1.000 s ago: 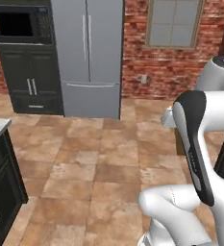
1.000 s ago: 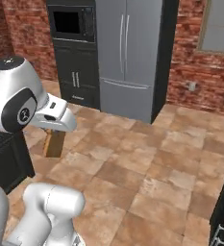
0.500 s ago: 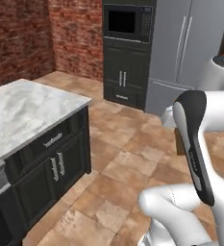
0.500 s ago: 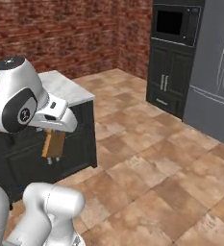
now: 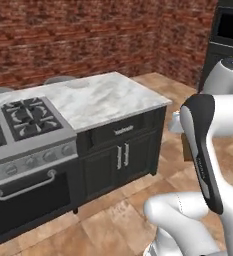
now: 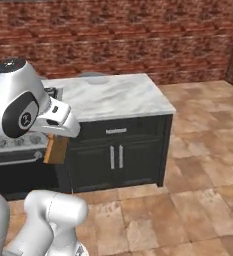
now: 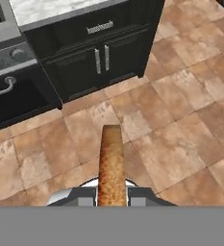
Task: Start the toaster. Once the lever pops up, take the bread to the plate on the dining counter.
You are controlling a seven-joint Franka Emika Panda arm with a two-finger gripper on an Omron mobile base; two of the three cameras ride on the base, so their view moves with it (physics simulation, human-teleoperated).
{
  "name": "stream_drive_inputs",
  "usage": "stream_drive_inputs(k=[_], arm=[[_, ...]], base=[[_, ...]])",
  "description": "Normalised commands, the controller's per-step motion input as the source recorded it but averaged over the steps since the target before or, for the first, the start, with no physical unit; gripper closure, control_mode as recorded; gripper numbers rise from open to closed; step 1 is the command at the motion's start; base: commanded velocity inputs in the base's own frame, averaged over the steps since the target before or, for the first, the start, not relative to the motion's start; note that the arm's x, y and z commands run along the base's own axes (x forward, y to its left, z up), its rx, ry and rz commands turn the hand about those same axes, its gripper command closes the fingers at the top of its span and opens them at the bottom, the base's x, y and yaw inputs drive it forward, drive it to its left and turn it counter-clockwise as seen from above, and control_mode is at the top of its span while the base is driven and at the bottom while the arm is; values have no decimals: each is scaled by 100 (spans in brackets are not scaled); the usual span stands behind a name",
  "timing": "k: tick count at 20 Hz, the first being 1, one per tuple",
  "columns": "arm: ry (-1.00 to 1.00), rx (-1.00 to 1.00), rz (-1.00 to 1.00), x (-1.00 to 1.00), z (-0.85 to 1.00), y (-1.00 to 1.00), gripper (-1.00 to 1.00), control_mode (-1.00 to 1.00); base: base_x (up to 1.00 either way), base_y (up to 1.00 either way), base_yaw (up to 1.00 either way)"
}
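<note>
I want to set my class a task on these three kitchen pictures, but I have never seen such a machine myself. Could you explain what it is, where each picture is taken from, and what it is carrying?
This is a computer-rendered kitchen with a white robot arm on a base that drives. Two cameras ride on that base, behind the arm, one to its left and one to its right. The third sits on the hand and looks down along the gripper. The gripper is shut on the bread, a golden-brown toast slice held above the tiled floor; in the right base view the bread hangs below the hand. Ahead stands a dark cabinet with a marble top next to a stove. Something pale and round lies at the top's far edge; it may be a plate.
</note>
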Motion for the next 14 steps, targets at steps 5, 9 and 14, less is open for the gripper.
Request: stream_drive_inputs(k=[5,9,14], arm=[[0,0,0,0,0,0,100,100],[0,0,0,0,0,0,100,100],[0,0,0,0,0,0,100,100]], base=[[1,18,65],[10,34,57],[15,49,52]])
